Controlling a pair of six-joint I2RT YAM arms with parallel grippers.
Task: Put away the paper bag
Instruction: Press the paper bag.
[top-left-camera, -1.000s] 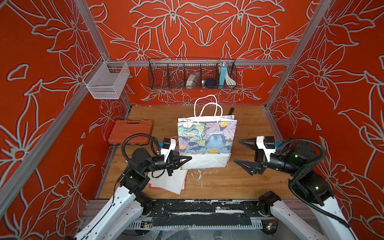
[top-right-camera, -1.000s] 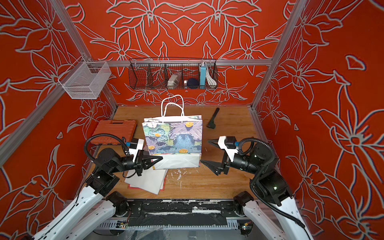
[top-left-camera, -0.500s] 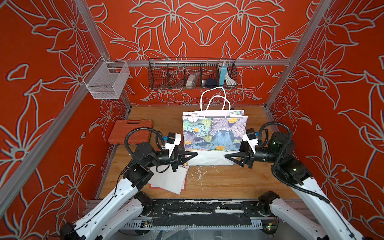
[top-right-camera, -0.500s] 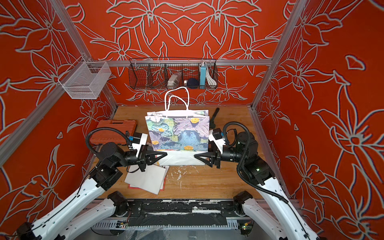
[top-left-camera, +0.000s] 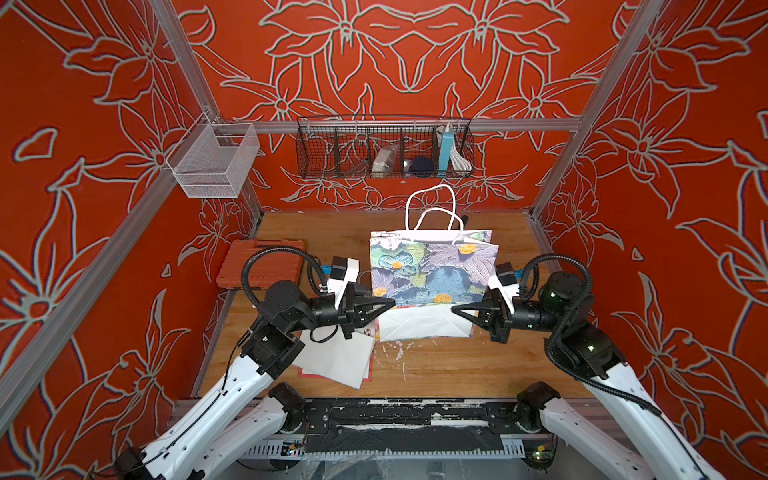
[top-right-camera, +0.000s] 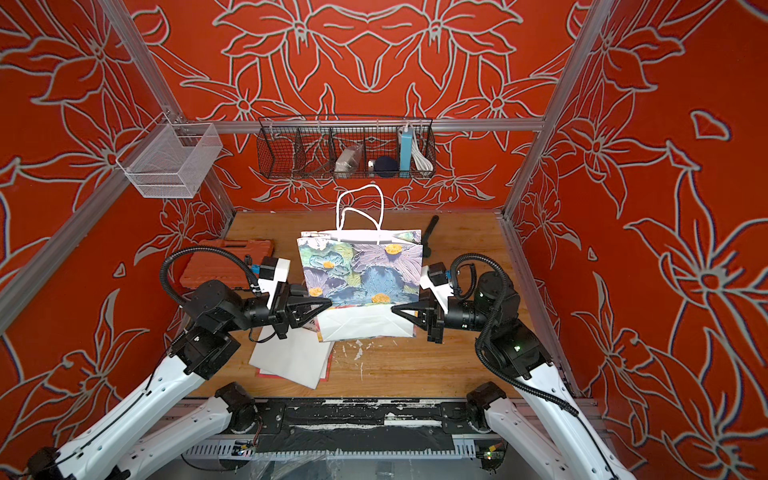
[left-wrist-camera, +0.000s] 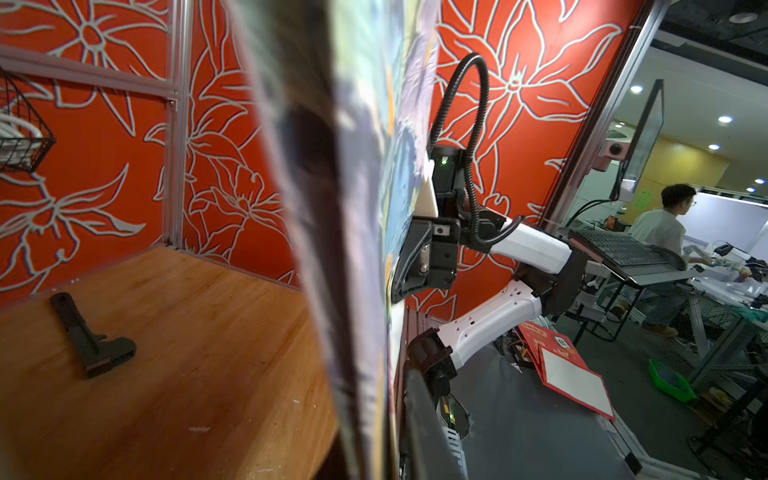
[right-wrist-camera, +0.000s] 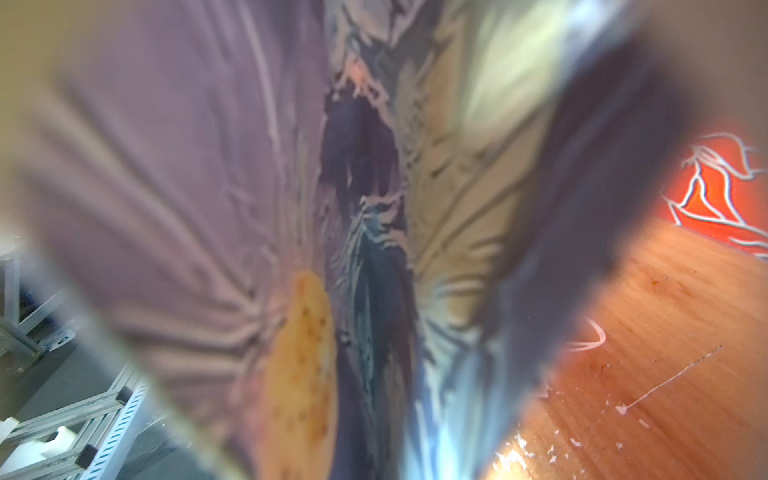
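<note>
- In both top views, the flower-printed paper bag with white cord handles (top-left-camera: 432, 270) (top-right-camera: 361, 266) is held up above mid-table. The right gripper (top-left-camera: 455, 309), gaping a second ago, is now clamped on its right edge, and the left gripper (top-left-camera: 392, 302) is slightly open around its left.
- Left wrist view: the bag's edge (left-wrist-camera: 357, 249) runs straight into the slightly open claw.
- Right wrist view: blurred print (right-wrist-camera: 291, 208) fills the frame. With its right side held, the bag is already lifted.

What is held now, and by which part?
The paper bag: left gripper is slightly open around its left side edge near the bottom, right gripper pinches its right side edge.
</note>
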